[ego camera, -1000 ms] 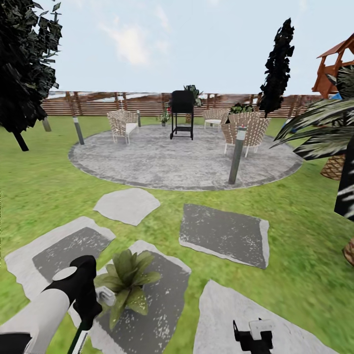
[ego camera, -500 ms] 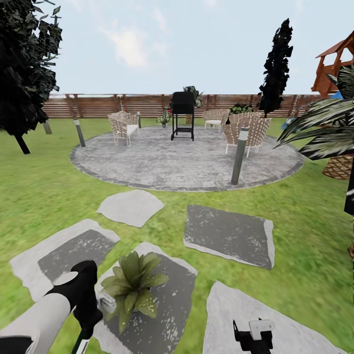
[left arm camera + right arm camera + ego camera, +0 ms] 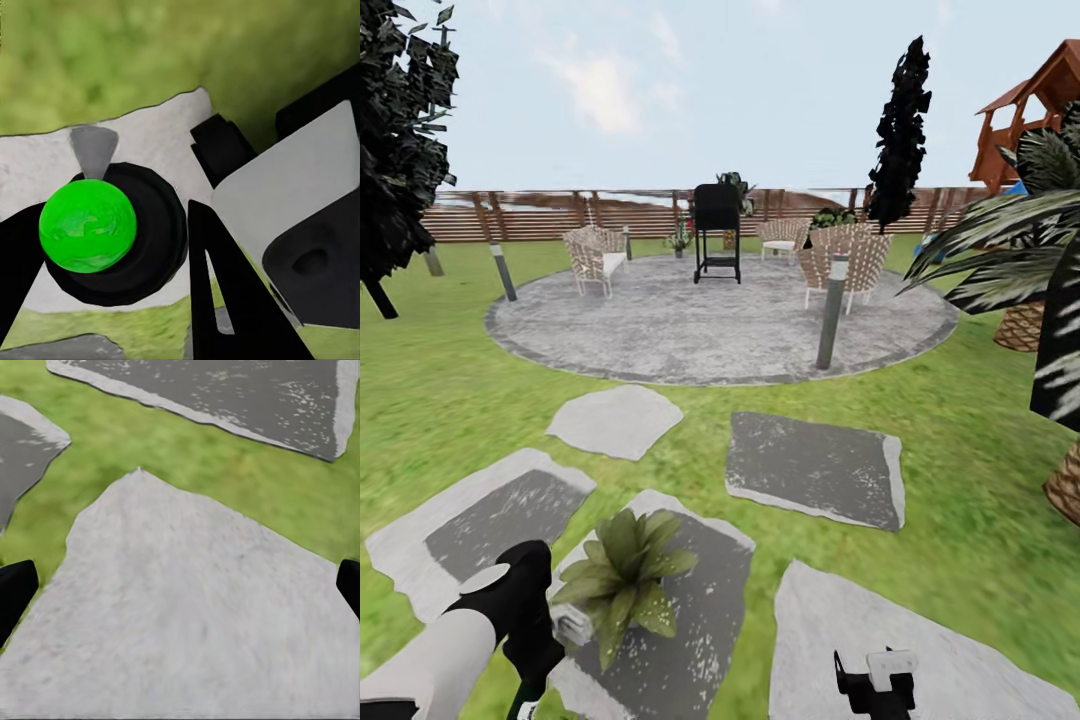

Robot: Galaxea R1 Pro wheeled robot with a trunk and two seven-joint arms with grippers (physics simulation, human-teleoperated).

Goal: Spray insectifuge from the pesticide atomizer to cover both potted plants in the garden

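One potted plant (image 3: pixel 618 580), a low rosette of speckled green leaves, stands on a grey stepping slab (image 3: pixel 690 620) of the garden lawn (image 3: pixel 450 390). Just left of it my left gripper (image 3: pixel 532 650) is shut on the pesticide atomizer (image 3: pixel 568 628), whose pale nozzle almost touches the leaves. In the left wrist view the atomizer (image 3: pixel 88 225) shows a bright green cap in a black ring with a grey spout, clamped in my left gripper (image 3: pixel 112 277). My right gripper (image 3: pixel 872 682) hangs open over a pale slab (image 3: pixel 187 615), nothing between its fingertips (image 3: pixel 15 589).
Beyond the slabs lies a round paved patio (image 3: pixel 710 330) with wicker chairs (image 3: pixel 592 258), a black grill (image 3: pixel 717 232), short posts (image 3: pixel 830 312) and a small plant (image 3: pixel 680 238). A slatted fence (image 3: pixel 540 215) closes the back. Palms (image 3: pixel 1010 270) crowd the right side.
The whole picture has slid a little to the left, so the camera moved. My left arm with the atomizer stays beside the plant; the right gripper has not moved.
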